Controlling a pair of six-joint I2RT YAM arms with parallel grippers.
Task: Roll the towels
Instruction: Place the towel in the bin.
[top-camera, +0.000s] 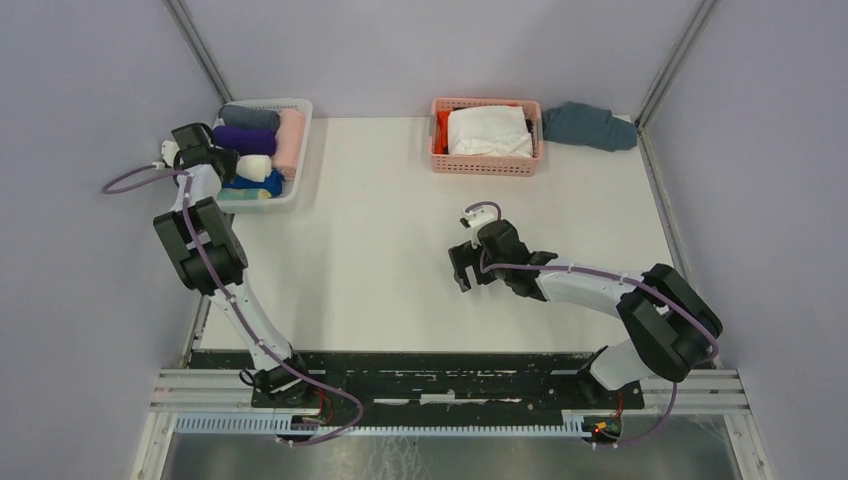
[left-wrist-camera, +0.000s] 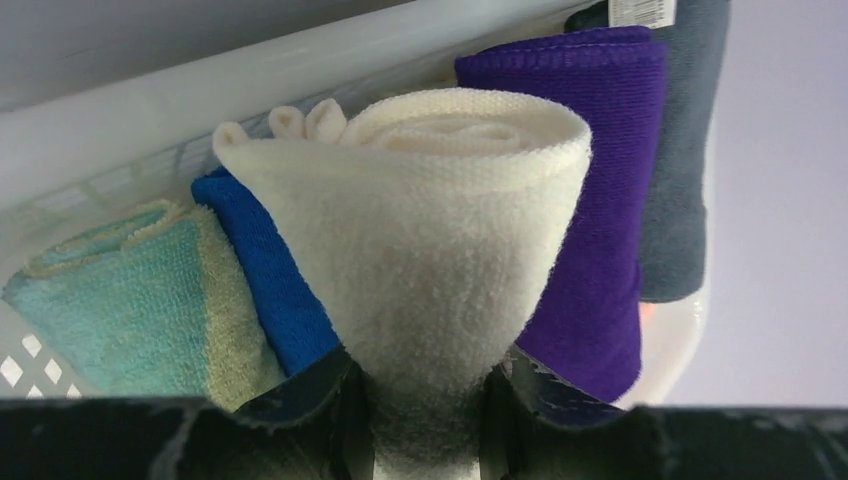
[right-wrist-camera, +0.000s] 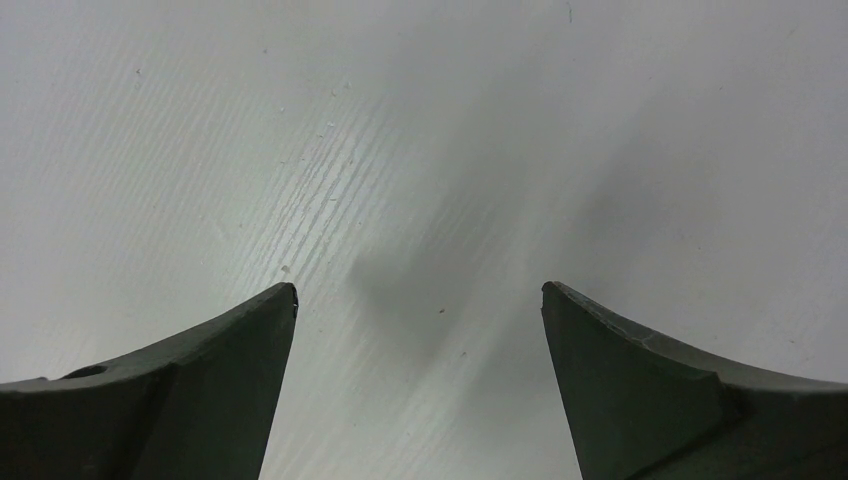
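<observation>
Over the table (top-camera: 380, 220), mid-frame, the right gripper (right-wrist-camera: 418, 290) hangs spread and empty. In the basket (top-camera: 300, 108), upper left, the purple towel (left-wrist-camera: 600, 200) lies rolled. Just beside it the left gripper (left-wrist-camera: 425, 410) clamps the cream towel (left-wrist-camera: 430, 250), rolled. Released unwedged, it may spring loose or topple out.

A white desk (top-camera: 400, 250). At its rear left, a white basket (top-camera: 270, 101) holds a pink roll (top-camera: 291, 140), a grey roll (top-camera: 250, 117) and a blue roll (top-camera: 262, 185). At rear centre, a salmon basket (top-camera: 487, 165) holds a white cloth (top-camera: 488, 132) beside orange fabric (top-camera: 441, 130). A teal-grey cloth (top-camera: 590, 125) lies just right of it.
</observation>
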